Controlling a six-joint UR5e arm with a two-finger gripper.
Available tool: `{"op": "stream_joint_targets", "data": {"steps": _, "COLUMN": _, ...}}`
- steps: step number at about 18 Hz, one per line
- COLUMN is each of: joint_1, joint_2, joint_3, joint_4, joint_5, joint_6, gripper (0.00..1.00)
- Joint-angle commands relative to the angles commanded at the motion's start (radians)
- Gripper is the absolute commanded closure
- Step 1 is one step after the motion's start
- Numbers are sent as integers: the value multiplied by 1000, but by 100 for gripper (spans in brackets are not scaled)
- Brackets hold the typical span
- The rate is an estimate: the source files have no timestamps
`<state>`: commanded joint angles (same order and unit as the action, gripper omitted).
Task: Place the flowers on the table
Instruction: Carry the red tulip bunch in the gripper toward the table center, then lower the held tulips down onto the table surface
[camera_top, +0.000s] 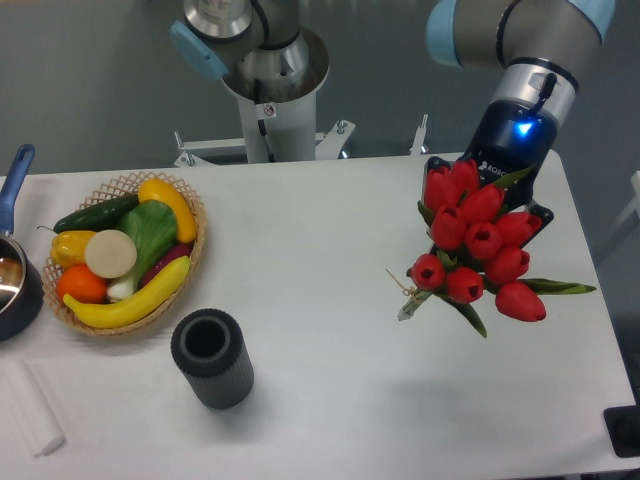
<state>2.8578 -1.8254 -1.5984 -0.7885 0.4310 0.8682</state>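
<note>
Flowers (478, 250) right of frame, gripper (492, 205) hidden behind blooms, grip unclear; early release risks bunch rolling off table (320, 320) edge.

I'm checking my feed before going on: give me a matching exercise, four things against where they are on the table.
Things:
1. flowers
2. basket
3. dark cylinder
4. pan

Places:
A. left edge, partly out of view
B. right side, at the gripper
C. front, left of centre, standing open end up
D. left side, filled with fruit and vegetables

Pairs: 1-B, 2-D, 3-C, 4-A
</note>
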Motion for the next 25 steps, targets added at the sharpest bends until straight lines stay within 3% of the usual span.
{"op": "stream_joint_targets", "data": {"steps": 8, "joint_1": -3, "joint_2": 6, "joint_3": 5, "joint_4": -3, "joint_5": 43, "joint_6": 5, "gripper": 51}}
{"op": "stream_joint_targets", "data": {"steps": 17, "joint_1": -84, "joint_2": 11, "joint_3": 40, "joint_4": -3, "joint_5": 391, "joint_6": 11, "gripper": 51}}
{"op": "stream_joint_targets", "data": {"steps": 20, "joint_1": -159, "joint_2": 2, "joint_3": 38, "joint_4": -5, "joint_5": 572, "joint_6": 58, "gripper": 51}}
{"op": "stream_joint_targets", "data": {"steps": 25, "joint_1": -228, "joint_2": -23, "joint_3": 21, "joint_4": -9, "joint_5": 748, "joint_6": 167, "gripper": 51}}
